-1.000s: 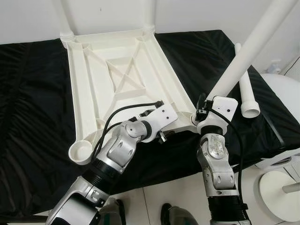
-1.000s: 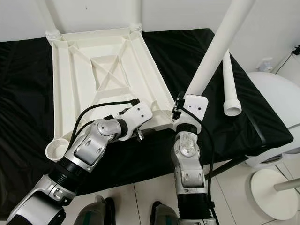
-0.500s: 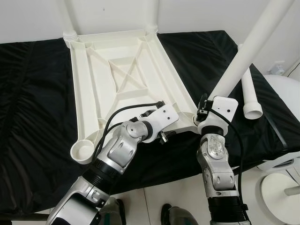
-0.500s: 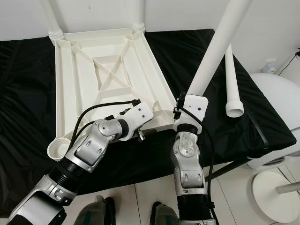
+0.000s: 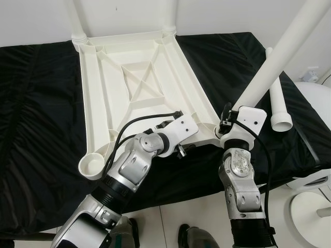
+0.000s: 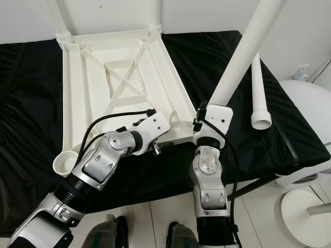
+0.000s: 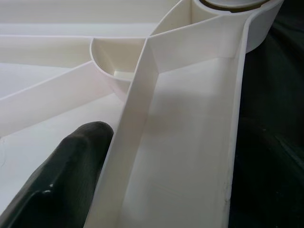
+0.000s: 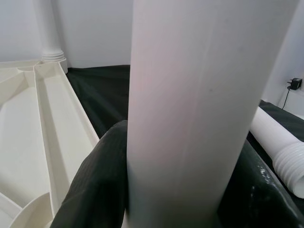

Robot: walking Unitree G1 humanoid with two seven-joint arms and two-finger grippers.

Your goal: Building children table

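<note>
Up close, right tool (image 8: pixel 183 190) clamps white leg (image 8: pixel 204 95).

Black cloth (image 5: pixel 41 103) covers the whole work surface, wrinkled and creased, heaviest at 9 o'clock. A dark frame bar (image 6: pixel 253 183) runs under its edge at 4 o'clock. Plain white wall (image 5: pixel 232 15) sits behind, 12 o'clock. Pale floor tiles (image 5: pixel 196 217) with thin grout lines at 6 o'clock. White rounded object (image 5: pixel 318 98) just beside the cloth edge at 3 o'clock, can't tell what it is. Round white base (image 6: pixel 305 206) on the floor at 4 o'clock. Small dark plug (image 8: pixel 296 83) with a cable on the wall, 2 o'clock.
</note>
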